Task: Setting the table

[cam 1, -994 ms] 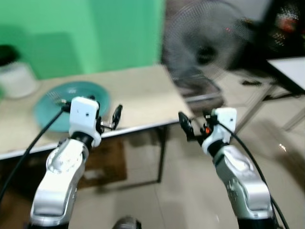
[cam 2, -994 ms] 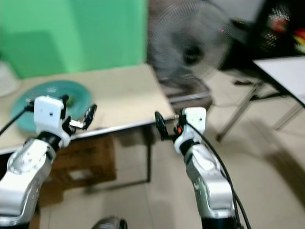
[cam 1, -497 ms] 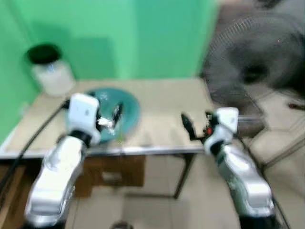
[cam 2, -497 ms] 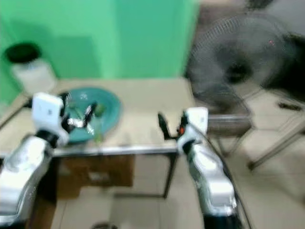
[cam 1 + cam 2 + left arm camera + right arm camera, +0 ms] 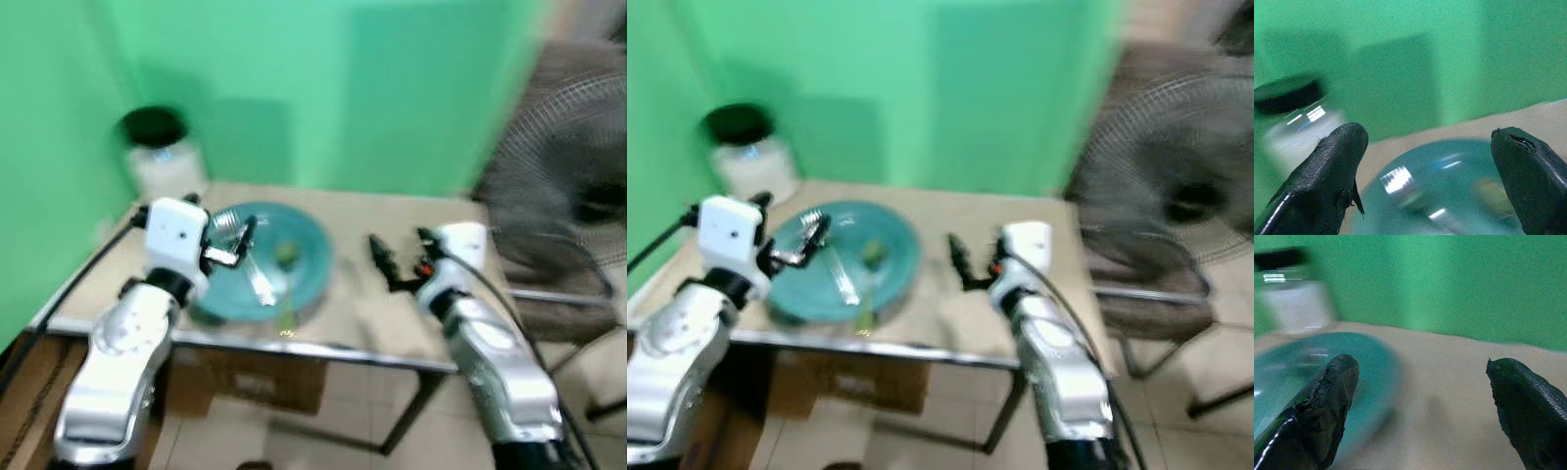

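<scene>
Left pincer [image 5: 238, 238]: mine, fingers spread wide with nothing between them, hanging over the 9 o'clock rim of the teal plate [image 5: 304, 284].
Right pincer [image 5: 384, 262]: also wide open and empty, held over bare worktop [image 5: 411, 328] just off the plate's 3 o'clock side.
Plate: sits near the middle of the worktop, slightly toward my left; a fork [image 5: 257, 284] or similar shiny cutlery lies across it, with a small green bit [image 5: 286, 256] near its centre. Blur keeps me from naming either for sure.
Jar [image 5: 162, 157]: white with a dark lid, at 11 o'clock from the plate, back against the green wall [image 5: 392, 88].
What changed: a second ago the worktop lay off to my left and the fan [image 5: 563, 206] stood at the upper right of my view; now my whole view has swung, and plate and jar are ahead, left of centre. That is my own turning, not the things moving.
Meaning for the task: I judge I am now lined up to reach the plate; nothing is grasped yet.
Edges: the near metal edge runs just below both pincers.
Open room: bare worktop from 1 to 4 o'clock of the plate; the fan crowds the far right.
</scene>
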`<state>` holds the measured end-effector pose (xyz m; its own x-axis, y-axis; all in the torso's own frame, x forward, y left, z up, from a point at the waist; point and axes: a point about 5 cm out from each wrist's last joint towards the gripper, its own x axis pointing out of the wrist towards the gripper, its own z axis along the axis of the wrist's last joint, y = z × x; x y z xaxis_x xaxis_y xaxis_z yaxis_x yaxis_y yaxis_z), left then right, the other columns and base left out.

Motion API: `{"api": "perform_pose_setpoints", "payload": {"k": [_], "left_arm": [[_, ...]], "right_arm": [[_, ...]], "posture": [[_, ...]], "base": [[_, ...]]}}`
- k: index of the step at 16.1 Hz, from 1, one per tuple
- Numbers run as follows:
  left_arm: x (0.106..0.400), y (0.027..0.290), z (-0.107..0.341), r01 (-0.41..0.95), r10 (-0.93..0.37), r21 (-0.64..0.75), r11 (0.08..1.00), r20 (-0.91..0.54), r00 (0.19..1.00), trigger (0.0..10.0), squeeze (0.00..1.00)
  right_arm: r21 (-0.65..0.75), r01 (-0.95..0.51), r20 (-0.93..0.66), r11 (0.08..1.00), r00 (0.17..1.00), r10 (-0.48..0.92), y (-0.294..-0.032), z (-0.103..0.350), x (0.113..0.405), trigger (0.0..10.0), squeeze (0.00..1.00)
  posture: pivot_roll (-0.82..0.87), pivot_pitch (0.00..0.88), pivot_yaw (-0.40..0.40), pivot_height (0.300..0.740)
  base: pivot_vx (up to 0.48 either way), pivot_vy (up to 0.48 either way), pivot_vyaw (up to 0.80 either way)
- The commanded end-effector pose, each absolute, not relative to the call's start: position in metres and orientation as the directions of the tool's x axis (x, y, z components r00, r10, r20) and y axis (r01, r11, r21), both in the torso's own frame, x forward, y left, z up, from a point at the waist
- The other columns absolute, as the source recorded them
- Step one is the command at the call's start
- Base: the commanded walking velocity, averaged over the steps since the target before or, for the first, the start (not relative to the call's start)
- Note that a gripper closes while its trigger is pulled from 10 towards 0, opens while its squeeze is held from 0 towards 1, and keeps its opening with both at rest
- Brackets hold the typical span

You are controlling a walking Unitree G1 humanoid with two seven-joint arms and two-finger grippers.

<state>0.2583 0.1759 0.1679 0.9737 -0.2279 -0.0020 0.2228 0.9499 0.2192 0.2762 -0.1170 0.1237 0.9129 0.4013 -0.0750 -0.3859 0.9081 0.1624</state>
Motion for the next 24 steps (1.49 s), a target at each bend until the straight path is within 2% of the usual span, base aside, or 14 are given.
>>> {"api": "perform_pose_setpoints", "payload": {"k": [1,3,7,8,9,13,14,15,16,18,19,20,22,24], "left_arm": [[0.258,0.171,0.171,0.234,-0.241,0.222,0.947,0.009,0.970,10.0,0.00],[0.257,0.170,0.170,0.234,-0.242,0.221,0.947,0.005,0.970,10.0,0.00],[0.258,0.168,0.167,0.253,-0.258,0.221,0.942,-0.005,0.966,10.0,0.00],[0.258,0.167,0.165,0.265,-0.268,0.223,0.938,-0.015,0.963,10.0,0.00],[0.259,0.167,0.163,0.278,-0.280,0.225,0.934,-0.023,0.960,10.0,0.00],[0.267,0.172,0.153,0.314,-0.303,0.186,0.931,-0.090,0.949,10.0,0.00],[0.271,0.180,0.149,0.296,-0.281,0.148,0.944,-0.116,0.953,10.0,0.19],[0.273,0.184,0.148,0.285,-0.269,0.133,0.949,-0.123,0.955,10.0,0.19],[0.279,0.190,0.147,0.295,-0.289,0.019,0.955,-0.155,0.945,10.0,1.00],[0.282,0.192,0.143,0.311,-0.316,-0.057,0.949,-0.203,0.927,10.0,1.00],[0.283,0.195,0.135,0.315,-0.349,-0.158,0.936,-0.285,0.893,10.0,0.91],[0.283,0.199,0.129,0.307,-0.378,-0.247,0.919,-0.331,0.865,10.0,0.00],[0.285,0.209,0.123,0.248,-0.401,-0.389,0.887,-0.384,0.832,10.0,0.00],[0.290,0.213,0.122,0.200,-0.430,-0.509,0.837,-0.385,0.817,10.0,0.00]], "right_arm": [[0.153,-0.402,-0.065,0.903,0.908,0.415,-0.119,0.127,0.276,10.0,0.96],[0.148,-0.399,-0.072,0.905,0.908,0.412,-0.121,0.125,0.276,10.0,0.96],[0.163,-0.330,-0.081,0.930,0.935,0.346,-0.132,0.125,0.280,10.0,0.93],[0.163,-0.301,-0.088,0.940,0.944,0.317,-0.138,0.126,0.283,10.0,0.63],[0.161,-0.286,-0.092,0.945,0.948,0.303,-0.143,0.126,0.285,10.0,0.00],[0.187,-0.278,-0.099,0.942,0.949,0.300,-0.147,0.131,0.296,10.0,0.00],[0.204,-0.289,-0.110,0.935,0.943,0.315,-0.146,0.131,0.298,10.0,0.00],[0.208,-0.293,-0.115,0.933,0.940,0.321,-0.146,0.130,0.299,10.0,0.00],[0.208,-0.338,-0.152,0.918,0.916,0.372,-0.145,0.127,0.301,10.0,0.00],[0.201,-0.362,-0.174,0.910,0.901,0.397,-0.144,0.124,0.302,10.0,0.00],[0.191,-0.384,-0.184,0.903,0.890,0.418,-0.144,0.122,0.302,10.0,0.00],[0.207,-0.438,-0.174,0.875,0.863,0.474,-0.143,0.124,0.300,10.0,0.00],[0.205,-0.571,-0.151,0.795,0.784,0.602,-0.143,0.129,0.289,10.0,0.00],[0.211,-0.582,-0.142,0.785,0.777,0.614,-0.148,0.129,0.288,10.0,0.00]], "posture": [[0.15,0.000,-0.019,0.740],[0.15,0.000,-0.019,0.740],[0.14,0.000,-0.013,0.740],[0.13,0.000,-0.012,0.740],[0.13,0.000,-0.014,0.740],[0.13,0.000,-0.019,0.740],[0.13,0.000,-0.020,0.740],[0.13,0.000,-0.020,0.740],[0.13,0.000,-0.021,0.740],[0.12,0.000,-0.014,0.740],[0.12,0.000,-0.010,0.740],[0.11,0.000,-0.004,0.740],[0.11,0.000,-0.002,0.740],[0.10,0.000,0.003,0.740]], "base": [[0.255,0.000,0.80],[0.253,0.000,0.80],[0.124,0.000,0.00],[0.000,0.000,0.00],[0.000,0.000,0.00],[0.000,0.000,0.00],[0.000,0.000,0.00],[0.000,0.000,0.00],[0.000,0.000,0.00],[0.000,0.000,0.00],[0.000,0.000,0.00],[0.000,0.000,0.00],[0.000,0.000,0.00],[0.000,0.000,0.00]]}}
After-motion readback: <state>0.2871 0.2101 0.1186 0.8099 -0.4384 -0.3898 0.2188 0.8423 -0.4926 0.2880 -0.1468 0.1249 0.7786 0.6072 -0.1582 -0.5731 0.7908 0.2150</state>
